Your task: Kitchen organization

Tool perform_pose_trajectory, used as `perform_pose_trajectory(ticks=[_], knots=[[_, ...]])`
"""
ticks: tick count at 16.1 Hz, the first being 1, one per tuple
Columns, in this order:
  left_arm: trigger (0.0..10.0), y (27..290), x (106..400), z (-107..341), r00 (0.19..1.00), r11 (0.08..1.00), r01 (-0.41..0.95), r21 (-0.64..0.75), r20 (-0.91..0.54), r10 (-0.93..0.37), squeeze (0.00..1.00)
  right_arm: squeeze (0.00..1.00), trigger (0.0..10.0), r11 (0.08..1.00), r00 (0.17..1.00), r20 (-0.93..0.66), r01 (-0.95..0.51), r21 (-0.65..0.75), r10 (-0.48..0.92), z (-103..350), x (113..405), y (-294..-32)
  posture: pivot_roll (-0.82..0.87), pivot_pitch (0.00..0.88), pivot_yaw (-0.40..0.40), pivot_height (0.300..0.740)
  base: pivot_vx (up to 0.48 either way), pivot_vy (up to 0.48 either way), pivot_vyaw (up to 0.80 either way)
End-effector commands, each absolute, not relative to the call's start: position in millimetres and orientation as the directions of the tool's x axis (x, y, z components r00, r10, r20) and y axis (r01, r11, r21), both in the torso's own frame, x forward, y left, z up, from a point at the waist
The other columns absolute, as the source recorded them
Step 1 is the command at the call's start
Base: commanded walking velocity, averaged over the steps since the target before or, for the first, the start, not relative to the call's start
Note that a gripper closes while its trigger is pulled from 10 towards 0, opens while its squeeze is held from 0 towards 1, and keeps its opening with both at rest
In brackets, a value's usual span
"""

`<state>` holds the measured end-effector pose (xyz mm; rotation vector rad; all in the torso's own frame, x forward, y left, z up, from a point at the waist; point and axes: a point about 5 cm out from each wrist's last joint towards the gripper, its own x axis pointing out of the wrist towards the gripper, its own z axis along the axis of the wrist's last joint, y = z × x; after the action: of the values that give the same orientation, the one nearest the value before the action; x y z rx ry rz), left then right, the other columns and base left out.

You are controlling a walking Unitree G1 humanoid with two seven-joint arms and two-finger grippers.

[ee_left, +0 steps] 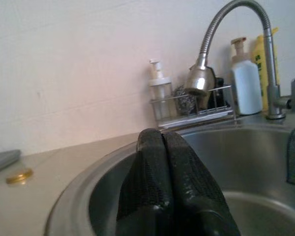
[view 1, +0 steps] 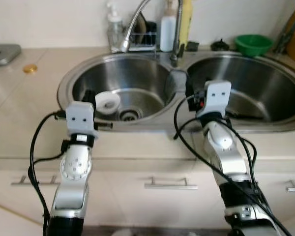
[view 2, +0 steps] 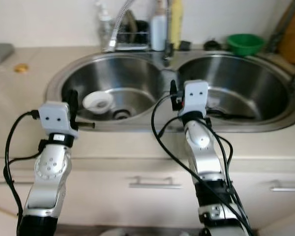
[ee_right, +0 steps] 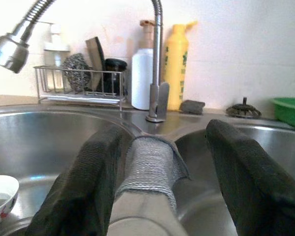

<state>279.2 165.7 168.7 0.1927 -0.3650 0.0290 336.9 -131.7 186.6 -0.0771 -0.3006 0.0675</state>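
Note:
A double steel sink (view 1: 137, 124) is set in the beige counter. A small white bowl (view 1: 107, 102) lies in the left basin near the drain. My left gripper (ee_left: 162, 135) hovers at the front rim of that basin, just left of the bowl, its fingers shut with nothing between them. My right gripper (ee_right: 162, 130) is open at the front of the divider between the basins. A grey cloth (ee_right: 150, 162) is draped over the divider, and the two fingers stand to either side of it without touching it.
The curved faucet (view 1: 137, 19) hangs over the left basin. Behind it stand a wire rack (ee_right: 78, 81) with a scourer, a soap pump, a white bottle (view 1: 167, 33) and a yellow bottle (ee_right: 176, 66). A green bowl (view 1: 253, 44) sits back right, a gold lid (view 1: 30, 68) back left.

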Motion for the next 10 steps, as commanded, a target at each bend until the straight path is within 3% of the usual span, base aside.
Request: perform_pose_trajectory(ticks=[1, 7, 10], knots=[[10.0, 162, 279, 169, 0.934, 0.983, -0.046, 0.177, 0.357, -0.020, 0.00, 0.00, 10.0, 0.992, 0.949, 0.308, -0.027, -0.120, 0.063, 189, 333, -138, 0.03, 0.013, 0.024, 0.740, 0.000, 0.480, 0.00], [10.0, 162, 277, 170, 0.932, 0.983, -0.047, 0.176, 0.362, -0.020, 0.00, 0.00, 10.0, 0.980, 0.926, 0.374, 0.023, -0.200, 0.054, 193, 322, -137, 0.03, 0.019, 0.021, 0.740, 0.000, 0.430, 0.00], [10.0, 161, 277, 171, 0.927, 0.983, -0.051, 0.178, 0.375, -0.020, 0.00, 0.00, 10.0, 0.990, 0.932, 0.363, 0.055, -0.131, -0.004, 189, 317, -146, 0.03, 0.021, 0.020, 0.740, 0.000, 0.000, -0.80]])
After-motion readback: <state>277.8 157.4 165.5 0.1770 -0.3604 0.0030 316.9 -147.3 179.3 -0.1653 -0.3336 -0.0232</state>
